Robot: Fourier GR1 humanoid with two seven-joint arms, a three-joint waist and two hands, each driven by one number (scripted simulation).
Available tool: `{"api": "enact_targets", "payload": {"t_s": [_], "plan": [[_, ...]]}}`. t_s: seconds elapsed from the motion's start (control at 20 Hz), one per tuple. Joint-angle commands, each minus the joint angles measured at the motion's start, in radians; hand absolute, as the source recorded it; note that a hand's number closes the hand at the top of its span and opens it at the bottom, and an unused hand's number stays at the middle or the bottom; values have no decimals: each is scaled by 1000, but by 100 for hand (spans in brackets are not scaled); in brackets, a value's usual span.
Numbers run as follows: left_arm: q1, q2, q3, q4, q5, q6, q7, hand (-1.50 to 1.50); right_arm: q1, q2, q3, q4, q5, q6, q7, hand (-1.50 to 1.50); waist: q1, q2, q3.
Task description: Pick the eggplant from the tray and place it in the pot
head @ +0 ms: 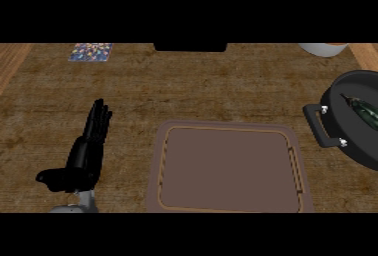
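Head view, looking steeply down on a brown, woven-textured counter top (pixel 184 90). At centre and lower centre lies the tray (pixel 159 170), a brownish rectangle with rounded corners and a thin lighter line running just inside its rim; its inner surface carries nothing. At the right edge of the frame, partly cut off, stands the pot (pixel 347 82), dark and round, with a black handle (pixel 322 125) fixed by two light-coloured studs and facing the tray. The eggplant (pixel 363 111) lies inside the pot, showing as a dark greenish, elongated shape slanting from upper left to lower right against the pot's interior; its far end runs out of view. Pot and tray stand near one another but apart.

The left hand (pixel 83 157) shows at the lower left of the frame, left of the tray and apart from it, rising from a grey forearm (pixel 83 202) at the lower edge. Its fingers (pixel 97 120) are straight and held together, pointing toward the top of the frame, the thumb jutting to the left; it holds nothing. The right hand does not appear.

Along the upper edge: a small multicoloured patterned square (pixel 91 51) at upper left, a black rectangular object (pixel 190 47) at top centre, and part of a pale round vessel (pixel 322 48) at upper right. Lighter wooden strips (pixel 365 52) border the counter at both upper corners.
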Motion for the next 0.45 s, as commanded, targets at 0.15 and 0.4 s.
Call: {"api": "enact_targets", "payload": {"t_s": [0.15, 0.4], "plan": [[-4, -1, 13, 31, 4, -3, -29, 0, 50, -79, -72, 46, -85, 41, -15, -150, -4, 1, 1], [-16, 2, 12, 25, -1, -2, -21, 0, 115, -99, -100, 58, -115, 20, -33, -150, -6, 1, 3]]}}
